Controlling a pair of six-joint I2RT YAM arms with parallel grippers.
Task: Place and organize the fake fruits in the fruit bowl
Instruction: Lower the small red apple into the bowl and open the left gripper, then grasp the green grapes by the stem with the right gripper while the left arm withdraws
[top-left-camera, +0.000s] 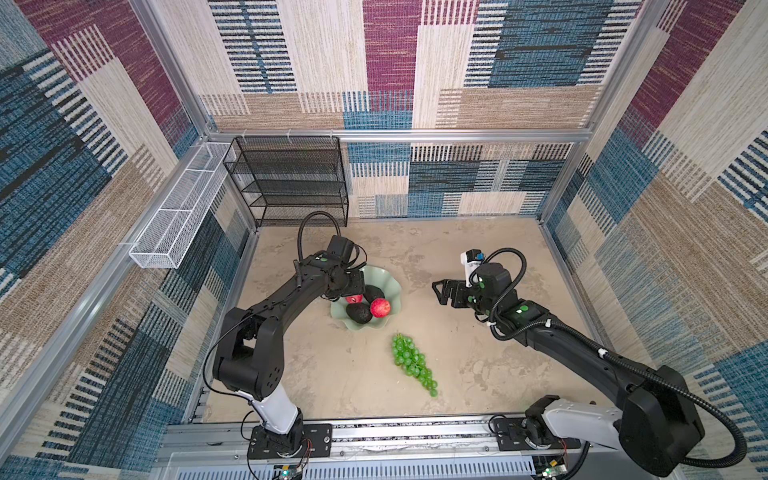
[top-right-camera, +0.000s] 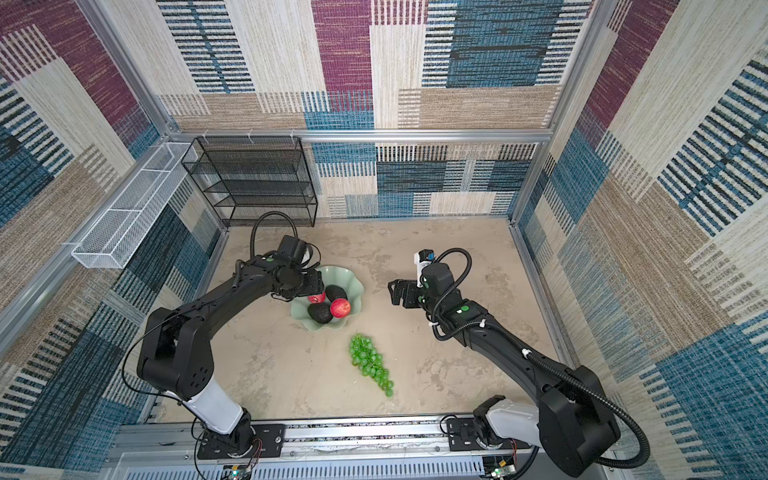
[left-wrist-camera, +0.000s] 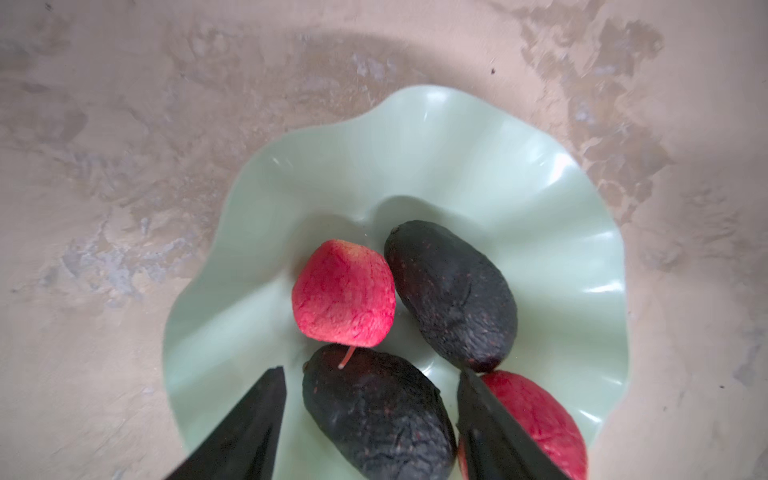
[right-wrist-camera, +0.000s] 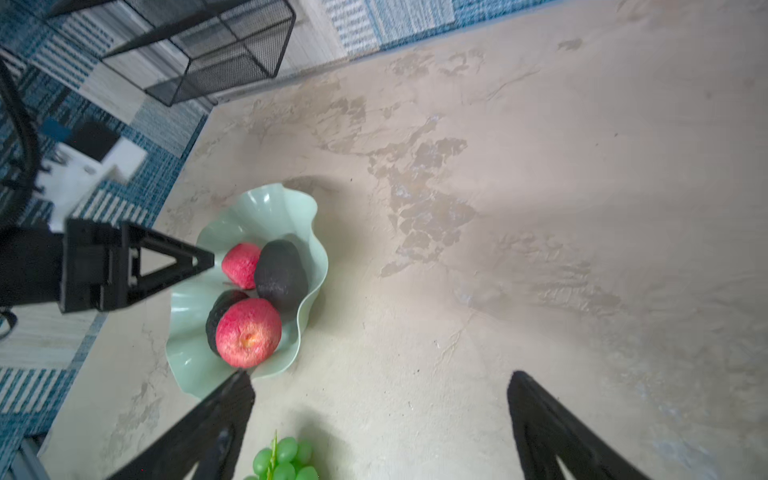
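Observation:
The fruit bowl (top-left-camera: 390, 280) (top-right-camera: 353, 282) is pale mint green with a wavy rim and holds two dark avocados (top-left-camera: 360, 313) (top-left-camera: 373, 292) and two red apples (top-left-camera: 380, 307) (top-left-camera: 353, 298). My left gripper (top-left-camera: 351, 289) (left-wrist-camera: 372, 370) hangs over the bowl, open. In the left wrist view its fingers (left-wrist-camera: 266, 399) stand on either side of an avocado (left-wrist-camera: 374, 419) that lies in the bowl, with bowl showing beside one finger. The green grapes (top-left-camera: 413, 365) (right-wrist-camera: 282, 461) lie on the table in front of the bowl. My right gripper (top-left-camera: 440, 293) (right-wrist-camera: 380, 374) stands open and empty to the bowl's right.
A black mesh rack (top-left-camera: 291, 178) stands against the back wall at the left. On the left wall hangs a white mesh basket (top-left-camera: 178, 212). Patterned walls close in three sides. A metal rail (top-left-camera: 415, 436) with both arm bases runs along the front.

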